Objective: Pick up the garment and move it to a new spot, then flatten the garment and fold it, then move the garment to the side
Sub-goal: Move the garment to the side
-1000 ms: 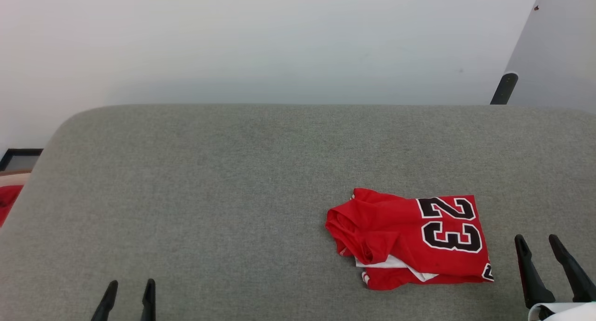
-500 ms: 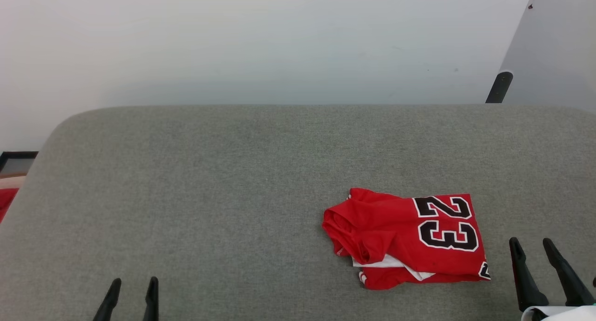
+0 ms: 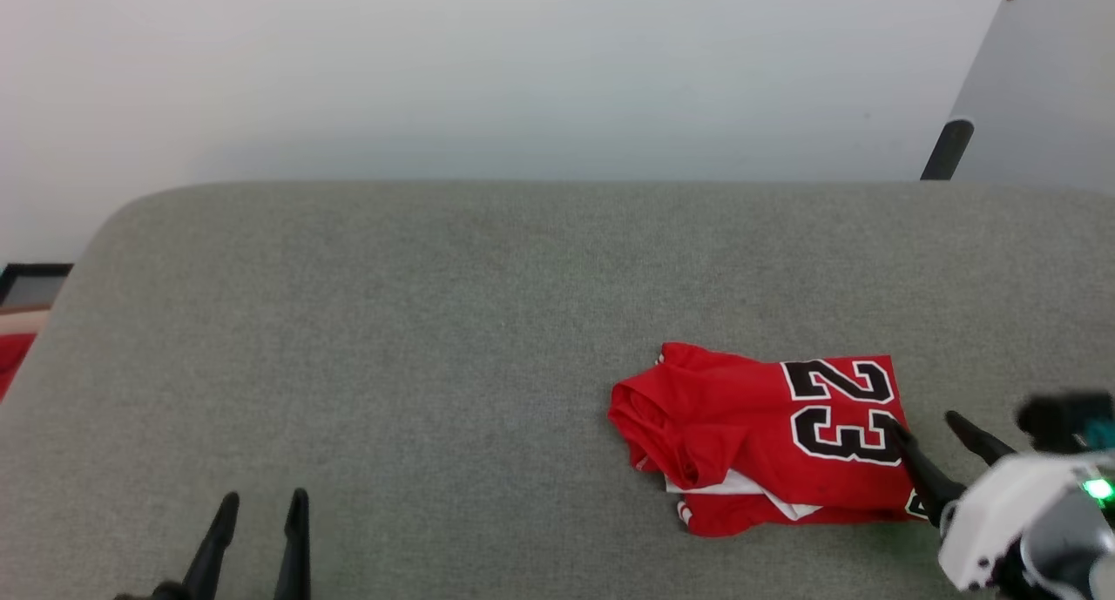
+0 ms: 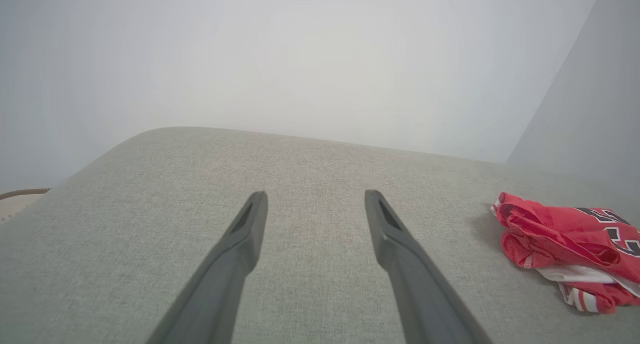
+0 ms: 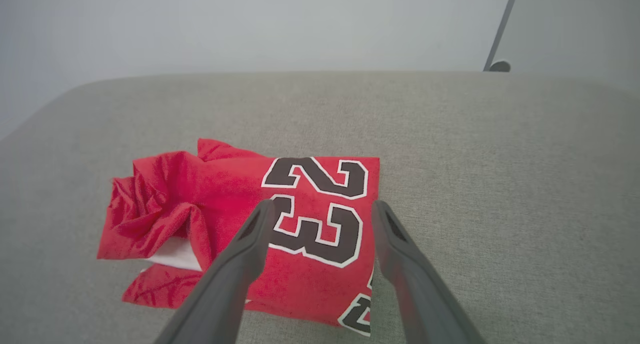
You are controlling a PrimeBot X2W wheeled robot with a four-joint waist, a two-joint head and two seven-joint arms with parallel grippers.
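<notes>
A red jersey-style shirt with white sleeve fabric and black white-outlined "23" numerals (image 3: 749, 443) lies loosely bundled on the near right part of the grey fabric-covered worktop (image 3: 418, 321). Its right half is flat, while its left half is bunched into folds with a white layer poking out underneath.

The right gripper (image 3: 922, 424) is at the shirt's right edge with its two dark fingers spread wide. In the right wrist view, one finger lies over the lower numeral and the other just beyond the shirt's right edge, over bare fabric. Nothing is pinched. The left gripper (image 3: 264, 498), also spread and empty, hangs at the near left, well apart from the shirt.

The pick-up looks about to start, and the risks probably lie in the grasp. Closing from here could catch only the top layer, so the bundle would open and trail as it lifts. Coming down too low could snag the worktop's covering. A one-sided hold on the flat edge may also leave the crumpled left half dragging.
</notes>
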